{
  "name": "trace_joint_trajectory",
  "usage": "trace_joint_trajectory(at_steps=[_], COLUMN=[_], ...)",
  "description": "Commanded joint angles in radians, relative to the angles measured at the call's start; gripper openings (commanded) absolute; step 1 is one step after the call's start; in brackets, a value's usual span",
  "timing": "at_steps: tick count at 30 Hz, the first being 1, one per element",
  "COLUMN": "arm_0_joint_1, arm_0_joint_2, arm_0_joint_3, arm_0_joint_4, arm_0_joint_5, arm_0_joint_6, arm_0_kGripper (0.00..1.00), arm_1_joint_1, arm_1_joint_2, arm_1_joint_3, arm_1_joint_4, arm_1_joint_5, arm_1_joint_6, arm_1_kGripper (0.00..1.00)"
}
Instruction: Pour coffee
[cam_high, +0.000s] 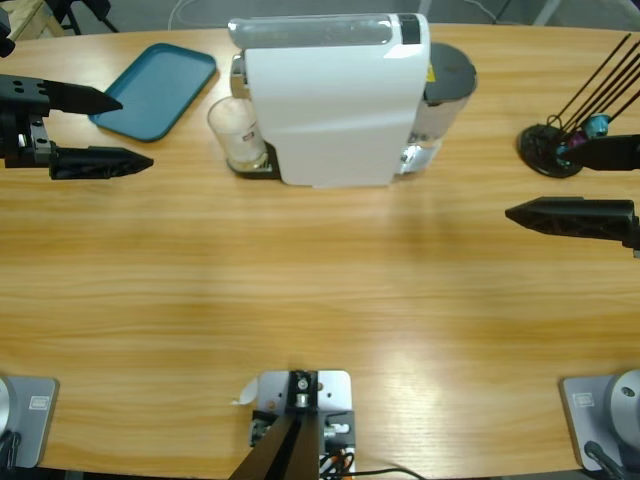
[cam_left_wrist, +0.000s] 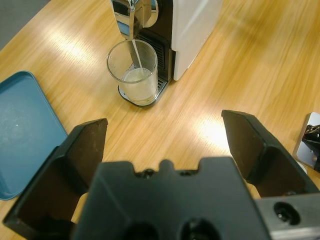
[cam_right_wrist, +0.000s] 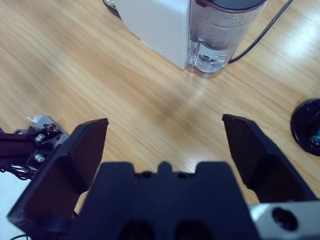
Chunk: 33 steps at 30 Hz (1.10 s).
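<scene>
Coffee (cam_left_wrist: 136, 82): a shallow pale layer at the bottom of the glass, upper middle of the left wrist view; a thin stream falls into it from the spout above

Glass (cam_high: 236, 132): clear, upright, on the drip grille at the machine's front; upper left of centre in the high view, touching nothing but the grille

Coffee machine (cam_high: 335, 98): white body, top centre of the high view; its chrome spout (cam_left_wrist: 134, 15) sits directly over the glass; a clear water tank (cam_right_wrist: 220, 37) with a dark lid at its far end, a black cable trailing off beside it

Tray (cam_high: 155, 88): teal, flat on the table, upper left of the high view — near the glass but apart from it

Left gripper (cam_high: 105, 130): at the left edge of the high view, jaws spread wide, nothing between them; pointed toward the glass, well apart from it; one jaw tip lies over the tray's edge

Right gripper (cam_high: 560, 185): at the right edge, jaws likewise spread and holding nothing; well apart from the machine

Black stand (cam_high: 550, 150): round base with thin rods, upper right — just beside the right gripper's upper jaw

Table (cam_high: 320, 290): light wood
</scene>
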Motion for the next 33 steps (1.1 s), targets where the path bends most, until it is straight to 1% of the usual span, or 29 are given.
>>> trace_joint_trajectory(at_steps=[1, 15, 18, 22, 26, 30, 33], arm_0_joint_1=[-0.004, -0.004, -0.004, 0.011, 0.027, 0.032, 0.036], arm_0_joint_2=[0.033, 0.068, 0.13, 0.243, 0.311, 0.356, 0.387], arm_0_joint_3=[0.007, 0.004, -0.008, -0.071, -0.094, -0.095, -0.109], arm_0_joint_4=[-0.002, -0.003, -0.003, -0.004, -0.033, -0.114, -0.168], arm_0_joint_5=[-0.007, -0.002, -0.002, -0.052, -0.092, -0.015, -0.023], arm_0_joint_6=[0.028, 0.042, 0.07, 0.198, 0.277, 0.315, 0.307], arm_0_kGripper=[1.0, 1.0, 1.0, 1.0, 1.0, 1.0, 1.0], arm_1_joint_1=[0.007, 0.007, 0.007, 0.007, 0.007, 0.007, 0.007], arm_1_joint_2=[0.02, 0.028, 0.025, 0.019, 0.02, 0.031, 0.039], arm_1_joint_3=[0.013, 0.011, 0.011, -0.01, -0.015, -0.022, -0.018], arm_1_joint_4=[0.014, 0.014, 0.025, 0.065, 0.08, 0.109, 0.113], arm_1_joint_5=[-0.002, -0.003, -0.003, -0.005, -0.008, -0.011, -0.011], arm_1_joint_6=[-0.005, -0.01, -0.01, -0.012, -0.012, -0.012, -0.012], arm_1_kGripper=[1.0, 1.0, 1.0, 1.0, 1.0, 1.0, 1.0])
